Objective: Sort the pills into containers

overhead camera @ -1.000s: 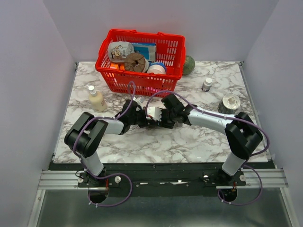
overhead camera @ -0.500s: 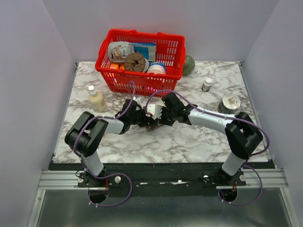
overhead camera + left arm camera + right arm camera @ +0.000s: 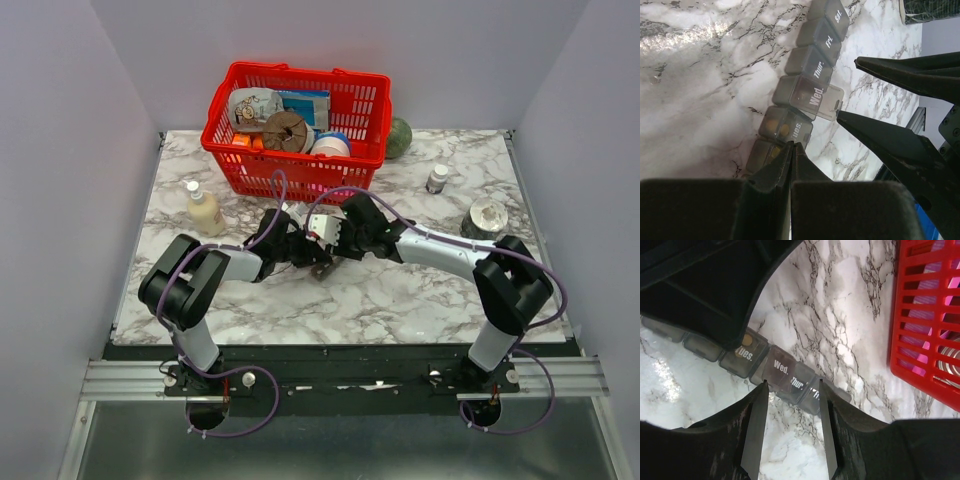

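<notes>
The dark grey pill strip (image 3: 810, 82) lies flat on the marble table (image 3: 700, 75). In my left wrist view it runs from the lower middle up to the top right, and I read Tues., Wed., Thur., Fri. and Sat. on its lids. From overhead it sits mid-frame, mostly hidden under both wrists. The Wed. lid (image 3: 831, 103) looks flipped open toward the right. Yellowish pills (image 3: 773, 128) show through the Tues. compartment.

My left gripper (image 3: 792, 146) has its jaws pressed together, tips at the edge of the Tues. compartment. I cannot tell whether they pinch anything.

My right gripper (image 3: 793, 385) has its jaws apart, one finger on either side of the Wed. and Thur. compartments, clamping nothing.

The red basket (image 3: 290, 170) stands toward the top of the overhead frame, just beyond the arms. A cream bottle (image 3: 203, 211) stands at the left.
</notes>
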